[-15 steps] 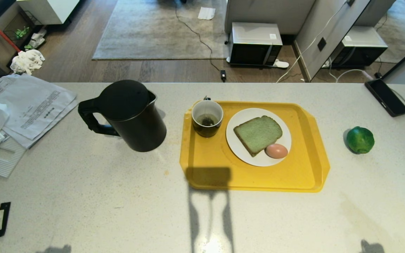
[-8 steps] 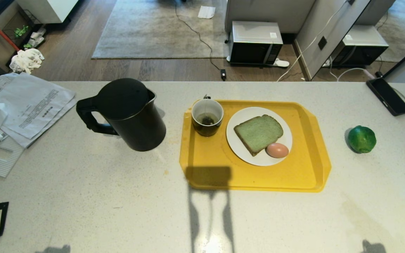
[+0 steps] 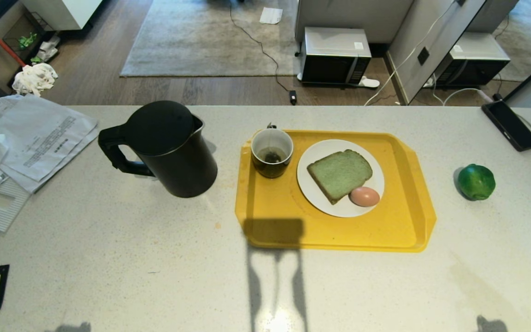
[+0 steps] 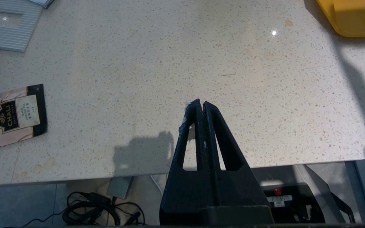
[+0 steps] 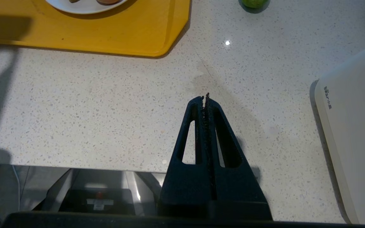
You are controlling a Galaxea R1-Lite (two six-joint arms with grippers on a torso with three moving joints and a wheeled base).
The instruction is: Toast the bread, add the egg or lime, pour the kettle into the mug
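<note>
A pale green slice of bread (image 3: 339, 174) lies on a white plate (image 3: 321, 196) on a yellow tray (image 3: 385, 230), with the pinkish egg (image 3: 364, 196) beside it on the plate. The black mug (image 3: 272, 152), white inside with a dark tea bag in it, stands at the tray's far left corner. The tall black kettle (image 3: 168, 148) stands left of the tray, handle pointing left. The green lime (image 3: 476, 181) rests on the counter right of the tray. My left gripper (image 4: 201, 104) and right gripper (image 5: 205, 98) hang shut and empty over the counter's near edge, outside the head view.
Papers and tissue (image 3: 30, 138) cover the counter's left end, and a tea sachet (image 4: 16, 114) lies near the left front. A black phone (image 3: 510, 125) lies at the far right, and a white appliance (image 5: 356, 126) stands at the right front.
The whole head view has shifted slightly as the camera moved. Nothing on the counter has moved, and both arms keep still.
</note>
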